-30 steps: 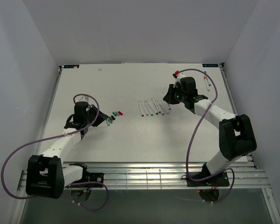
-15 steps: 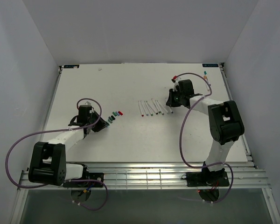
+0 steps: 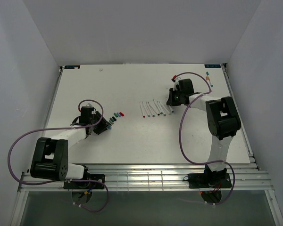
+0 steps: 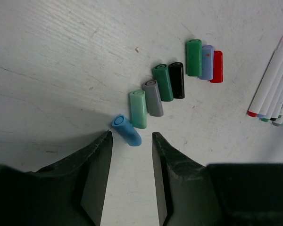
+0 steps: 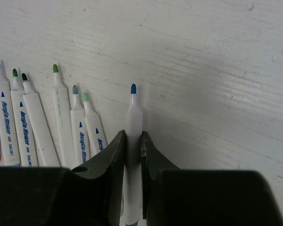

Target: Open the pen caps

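Several loose pen caps lie in a curved row, from a blue cap to a red cap; they also show in the top view. My left gripper is open and empty, low over the table, with the blue cap just ahead of its fingertips. My right gripper is shut on a white pen whose blue tip is bare. It holds the pen low, just right of a row of uncapped pens. In the top view the right gripper is at that row's right end.
Uncapped pen tips show at the right edge of the left wrist view. Two capped pens lie at the back right near the purple cable. White walls close in the table on three sides.
Both arms have folded lower over the table. My right gripper has moved down with the pen, beside the pen row. The left gripper stays by the caps.
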You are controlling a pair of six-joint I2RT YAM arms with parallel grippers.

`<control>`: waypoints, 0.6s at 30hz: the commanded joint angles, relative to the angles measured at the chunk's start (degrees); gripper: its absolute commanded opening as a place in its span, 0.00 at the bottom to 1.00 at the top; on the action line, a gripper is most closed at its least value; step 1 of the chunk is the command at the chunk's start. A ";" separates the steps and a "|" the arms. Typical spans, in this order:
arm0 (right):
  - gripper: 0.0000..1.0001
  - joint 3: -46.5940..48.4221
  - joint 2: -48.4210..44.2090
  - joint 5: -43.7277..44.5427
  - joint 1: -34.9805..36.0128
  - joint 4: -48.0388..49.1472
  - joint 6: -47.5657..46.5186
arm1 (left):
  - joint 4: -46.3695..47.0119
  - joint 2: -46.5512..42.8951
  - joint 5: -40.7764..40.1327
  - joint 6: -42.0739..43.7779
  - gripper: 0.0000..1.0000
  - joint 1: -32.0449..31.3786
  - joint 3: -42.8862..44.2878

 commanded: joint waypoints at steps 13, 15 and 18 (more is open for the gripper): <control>0.27 2.33 2.54 -3.06 -0.23 -0.19 -2.19 | -1.71 -4.51 -1.88 -0.97 0.60 -0.09 -0.97; 0.29 2.15 2.46 -2.80 -0.32 -0.37 -2.19 | -2.32 -6.96 -1.53 -0.98 0.63 -0.09 -0.71; 0.34 1.89 1.75 -1.92 -0.32 -0.72 -2.19 | -3.47 -10.56 -1.26 -0.71 0.69 -0.18 -0.62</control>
